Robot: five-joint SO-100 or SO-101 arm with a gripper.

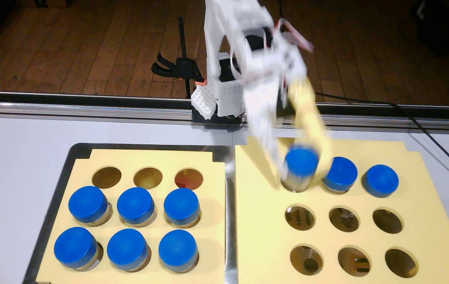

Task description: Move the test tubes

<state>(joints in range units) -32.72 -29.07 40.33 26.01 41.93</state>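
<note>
In the fixed view my gripper (300,165) is shut on a test tube (300,159), its white finger (265,136) left of the blue cap and its yellow finger (313,128) right of it. The clear body is sunk into the back-left hole of the right foam board (261,218), with only a short stretch showing above the foam. Two more test tubes (339,173) (381,180) stand beside it in the same back row. Several blue-capped test tubes (135,203) fill the middle and front rows of the left foam board (212,218). The gripper is motion-blurred.
The left board lies in a metal tray (230,207); its back row has three empty holes (147,178). The right board's middle and front rows are empty holes (343,219). The arm's base (218,106) is clamped at the table's far edge, and a black cable (436,144) runs along the right.
</note>
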